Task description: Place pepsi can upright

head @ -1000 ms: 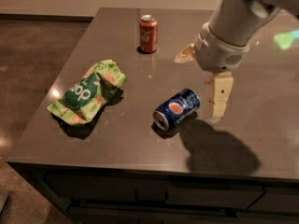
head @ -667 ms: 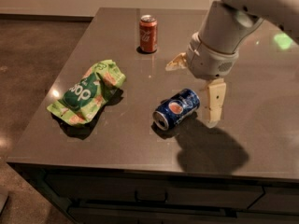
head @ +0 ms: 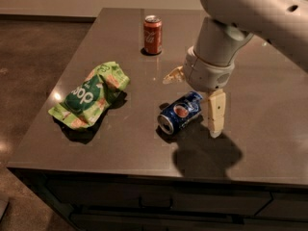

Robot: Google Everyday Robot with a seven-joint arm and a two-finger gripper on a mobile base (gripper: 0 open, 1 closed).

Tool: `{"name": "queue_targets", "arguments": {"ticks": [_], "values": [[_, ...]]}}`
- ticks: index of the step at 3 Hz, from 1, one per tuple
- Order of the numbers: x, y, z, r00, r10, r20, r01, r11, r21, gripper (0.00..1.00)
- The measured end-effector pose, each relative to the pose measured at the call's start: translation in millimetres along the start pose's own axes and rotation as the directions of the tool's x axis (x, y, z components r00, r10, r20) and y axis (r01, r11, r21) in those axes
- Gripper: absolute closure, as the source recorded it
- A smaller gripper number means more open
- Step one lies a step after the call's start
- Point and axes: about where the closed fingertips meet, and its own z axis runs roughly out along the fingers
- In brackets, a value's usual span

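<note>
The pepsi can is dark blue with the round red-white-blue logo. It lies on its side on the dark table, right of centre, with its silver end facing the front left. My gripper hangs over the can's far right end and is open. One beige finger points down just right of the can. The other finger sticks out to the left behind the can. Neither finger grips the can.
A red cola can stands upright at the back of the table. A crumpled green chip bag lies to the left. The table's front edge runs along the bottom, and the floor drops away on the left.
My arm and gripper have moved left and closer over the pepsi can. The can, the cola can and the bag have not moved.
</note>
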Motion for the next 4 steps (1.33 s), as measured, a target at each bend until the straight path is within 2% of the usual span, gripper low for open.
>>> {"name": "queue_targets", "arguments": {"ticks": [2,3,4], "values": [[-3,3,16,0.998,-0.051,-0.031,0.050,0.9984,-0.027,0.00],[-10,4,20,0.997,-0.068,-0.024,0.067,0.9970,-0.040,0.02],[-18,2,22,0.997,-0.078,-0.015,0.077,0.9955,-0.055,0.24]]}}
